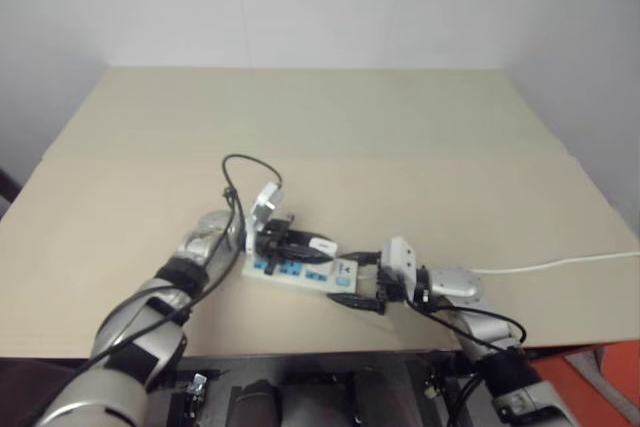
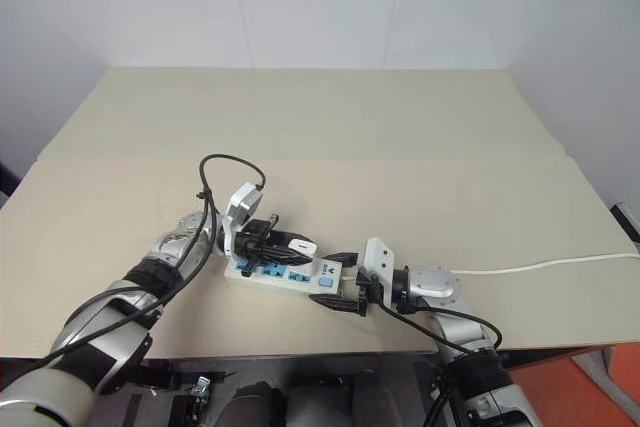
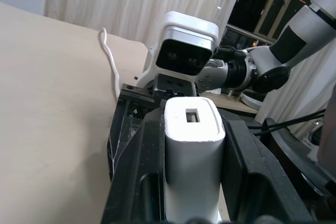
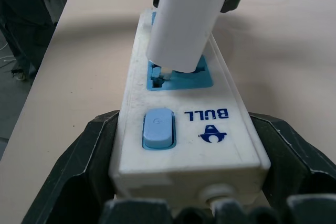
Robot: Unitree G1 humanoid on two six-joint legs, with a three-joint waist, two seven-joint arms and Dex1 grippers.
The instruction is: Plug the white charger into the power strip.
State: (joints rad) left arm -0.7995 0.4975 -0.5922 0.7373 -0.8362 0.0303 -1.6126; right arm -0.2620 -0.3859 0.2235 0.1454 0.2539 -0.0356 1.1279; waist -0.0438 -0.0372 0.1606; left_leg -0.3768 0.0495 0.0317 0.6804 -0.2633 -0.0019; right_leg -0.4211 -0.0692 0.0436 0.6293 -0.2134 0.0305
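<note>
Clamping the white charger (image 3: pixel 193 145) between the black fingers (image 3: pixel 144 171) of the left tool (image 2: pixel 280 244), jaws shut tight on its long flat sides, body tilted over the power strip (image 4: pixel 189 124). Hovering with prongs right at the blue socket face (image 4: pixel 181 74) nearest the switch (image 4: pixel 157 128), apparently just entering the slots, not seated. Bracing the strip at its switch end with the right tool (image 4: pixel 189 182), spread wide, one finger either side of the bar, cord (image 2: pixel 540 267) trailing away across the worktop (image 2: pixel 400 127).

Looks like a light, rigid plastic block, smooth and a bit slippery, so likely to twist in the grip if pushed off-axis; best held as now, across the broad faces and well back from the prong end, leaving the plug face clear. Strip also light and stiff, prone to sliding or tipping on the bare worktop under a push, hence worth pinning at the end. Probably mid-insertion: needs straightening upright over the socket, then a firm, square press down
</note>
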